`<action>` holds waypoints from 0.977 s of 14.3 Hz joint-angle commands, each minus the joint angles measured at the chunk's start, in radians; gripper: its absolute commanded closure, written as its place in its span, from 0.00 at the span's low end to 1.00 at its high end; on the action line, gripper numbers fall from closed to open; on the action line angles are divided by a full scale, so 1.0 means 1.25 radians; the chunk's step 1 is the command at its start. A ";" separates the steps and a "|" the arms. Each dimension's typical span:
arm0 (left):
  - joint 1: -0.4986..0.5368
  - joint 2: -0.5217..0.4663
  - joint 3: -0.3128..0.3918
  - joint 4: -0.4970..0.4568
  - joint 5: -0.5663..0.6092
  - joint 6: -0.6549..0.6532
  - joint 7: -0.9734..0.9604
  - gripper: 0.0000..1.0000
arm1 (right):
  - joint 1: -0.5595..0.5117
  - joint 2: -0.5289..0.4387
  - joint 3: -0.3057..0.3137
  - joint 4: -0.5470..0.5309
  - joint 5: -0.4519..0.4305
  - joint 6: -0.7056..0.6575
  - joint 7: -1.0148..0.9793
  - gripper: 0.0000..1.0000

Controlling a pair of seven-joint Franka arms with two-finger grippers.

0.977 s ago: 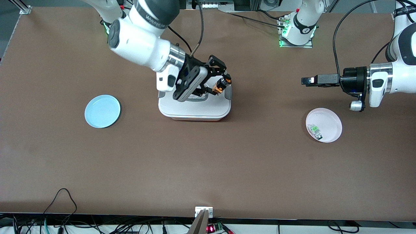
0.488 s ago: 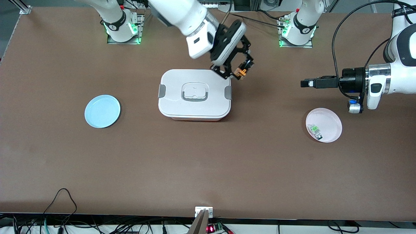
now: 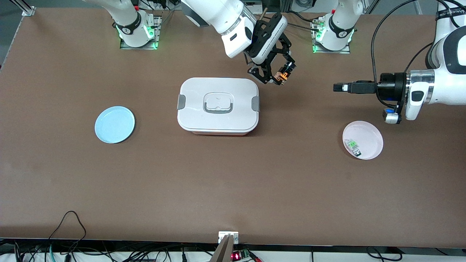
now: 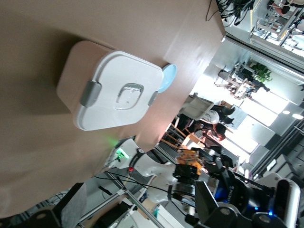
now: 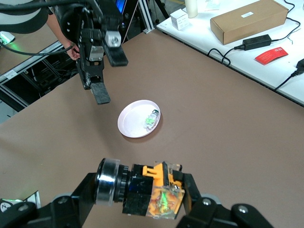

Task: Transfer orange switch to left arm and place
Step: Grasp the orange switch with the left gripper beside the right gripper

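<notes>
Presently, in the front view, the right hand (image 3: 283,76) is pinching the orange switch (image 3: 285,73) and is holding it in the air over bare table (image 3: 233,182) just off the box (image 3: 218,104), at the corner toward the left arm's end. The box is sitting shut, clips down, mid-table. The left hand (image 3: 340,87) is hanging over the table above the pink plate (image 3: 371,135), fingers spread and pointing toward the switch, well apart from it. A small clear part (image 3: 353,146) with green markings is lying in the pink plate. A blue plate (image 3: 114,124) is resting toward the right arm's end.

In the left wrist view, the box (image 4: 116,90) and the edge of the blue plate (image 4: 167,78) are showing on the table, and the right hand is appearing farther off with the switch (image 4: 190,159) between its fingers.

In the right wrist view, the switch (image 5: 152,190) is lying crosswise between the right hand's fingers, black barrel and silver collar to one side, orange and clear end to the other. The left hand (image 5: 107,71) is hovering with fingers apart above the pink plate (image 5: 128,123).

Judgement: the switch is looking light, rigid and small, with smooth plastic likely to slip or twist in a pinch. The free black barrel and collar are offering the receiving hand the best hold.
</notes>
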 commanded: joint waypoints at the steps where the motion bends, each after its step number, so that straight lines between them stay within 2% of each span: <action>1: -0.007 -0.019 -0.024 -0.015 -0.084 0.009 -0.024 0.00 | 0.005 0.008 -0.002 0.017 -0.011 0.006 -0.003 0.94; 6: -0.015 -0.027 -0.116 -0.038 -0.105 0.120 -0.026 0.00 | 0.010 0.013 -0.002 0.017 -0.010 0.027 0.024 0.94; 10: -0.031 -0.030 -0.148 -0.048 -0.105 0.156 -0.027 0.00 | 0.042 0.045 -0.005 0.018 -0.011 0.109 0.040 0.94; 12: -0.033 -0.030 -0.152 -0.050 -0.105 0.156 -0.031 0.00 | 0.045 0.047 -0.005 0.018 -0.011 0.116 0.042 0.94; 14: -0.033 -0.030 -0.152 -0.054 -0.105 0.156 -0.032 0.06 | 0.045 0.047 -0.005 0.017 -0.011 0.116 0.042 0.94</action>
